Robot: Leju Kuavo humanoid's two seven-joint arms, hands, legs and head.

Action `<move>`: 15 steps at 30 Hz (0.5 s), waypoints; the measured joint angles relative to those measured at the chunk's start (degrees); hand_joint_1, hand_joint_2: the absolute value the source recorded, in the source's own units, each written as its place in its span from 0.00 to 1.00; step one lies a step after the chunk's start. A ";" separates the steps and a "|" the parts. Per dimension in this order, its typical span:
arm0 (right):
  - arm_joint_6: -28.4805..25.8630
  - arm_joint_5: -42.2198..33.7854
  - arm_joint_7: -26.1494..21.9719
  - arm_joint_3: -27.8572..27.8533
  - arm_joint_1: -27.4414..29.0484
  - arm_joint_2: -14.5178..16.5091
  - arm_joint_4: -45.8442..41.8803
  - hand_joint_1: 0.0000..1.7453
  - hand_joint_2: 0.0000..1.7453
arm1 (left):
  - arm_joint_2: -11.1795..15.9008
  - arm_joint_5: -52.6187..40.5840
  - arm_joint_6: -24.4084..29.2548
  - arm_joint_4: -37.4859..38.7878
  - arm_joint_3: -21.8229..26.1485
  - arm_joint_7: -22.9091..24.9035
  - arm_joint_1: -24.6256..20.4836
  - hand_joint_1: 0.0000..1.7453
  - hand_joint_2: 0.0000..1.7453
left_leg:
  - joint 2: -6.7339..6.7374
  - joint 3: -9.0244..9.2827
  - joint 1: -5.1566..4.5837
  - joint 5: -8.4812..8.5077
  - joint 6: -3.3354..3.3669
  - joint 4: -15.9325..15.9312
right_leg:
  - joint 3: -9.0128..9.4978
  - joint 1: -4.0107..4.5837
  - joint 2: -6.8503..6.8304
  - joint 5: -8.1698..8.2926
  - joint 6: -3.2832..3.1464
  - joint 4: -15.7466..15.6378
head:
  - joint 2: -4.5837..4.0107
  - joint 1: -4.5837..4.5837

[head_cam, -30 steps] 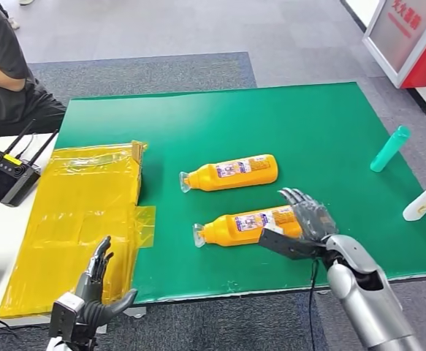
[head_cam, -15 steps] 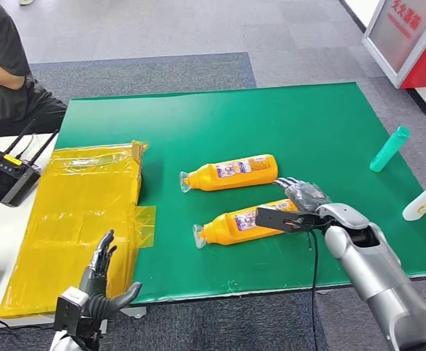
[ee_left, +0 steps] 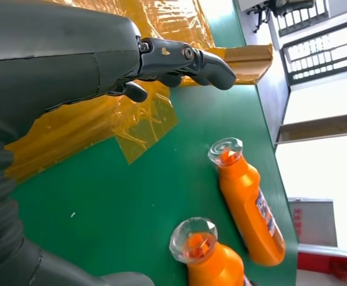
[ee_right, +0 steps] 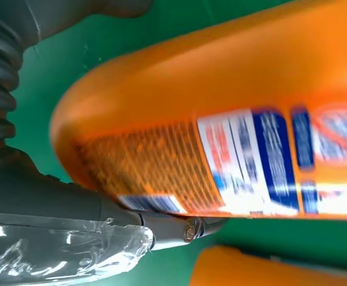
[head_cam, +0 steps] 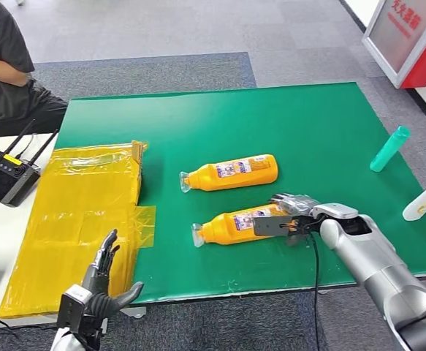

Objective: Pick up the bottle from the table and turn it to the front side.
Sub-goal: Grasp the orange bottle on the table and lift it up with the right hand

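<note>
Two orange bottles with clear caps lie on their sides on the green mat (head_cam: 310,124), caps pointing left. My right hand (head_cam: 288,213) wraps the base end of the nearer bottle (head_cam: 229,225), thumb at its near side and fingers over its far side; the bottle still rests on the mat. In the right wrist view this bottle (ee_right: 234,119) sits close against my fingers (ee_right: 117,223), its label blurred. The farther bottle (head_cam: 232,172) lies untouched behind it. My left hand (head_cam: 97,289) hovers low at the front left, fingers spread and holding nothing; the left wrist view shows both bottles' caps (ee_left: 194,238).
A yellow plastic-wrapped sheet (head_cam: 83,212) covers the mat's left end. A teal bottle (head_cam: 389,148) and a white bottle (head_cam: 425,199) lie at the right edge. A black controller (head_cam: 6,175) rests on the white table at left, with a seated person (head_cam: 6,73) behind.
My right hand has dropped from above the nearer bottle's base and closed round it, the arm reaching further in. The bottle has shifted slightly left. The left hand has barely moved.
</note>
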 joint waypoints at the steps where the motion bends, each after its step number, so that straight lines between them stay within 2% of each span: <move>1: -0.21 -0.21 -0.07 0.33 -0.01 -0.02 0.34 1.00 1.00 | 0.05 0.02 0.02 0.14 -0.08 0.00 -0.10 0.00 1.00 | 0.00 0.00 0.00 0.00 0.00 0.00 | 0.00 0.00 0.00 0.00 0.00 0.00 | 0.00 0.00; 15: -2.87 -2.81 -1.13 2.80 -0.37 -1.05 1.43 1.00 1.00 | 0.73 0.70 0.56 1.06 -0.47 0.00 -0.60 0.00 1.00 | 0.00 0.03 0.00 0.00 0.00 0.02 | 0.02 0.00 0.00 0.01 0.01 0.00 | 0.00 0.01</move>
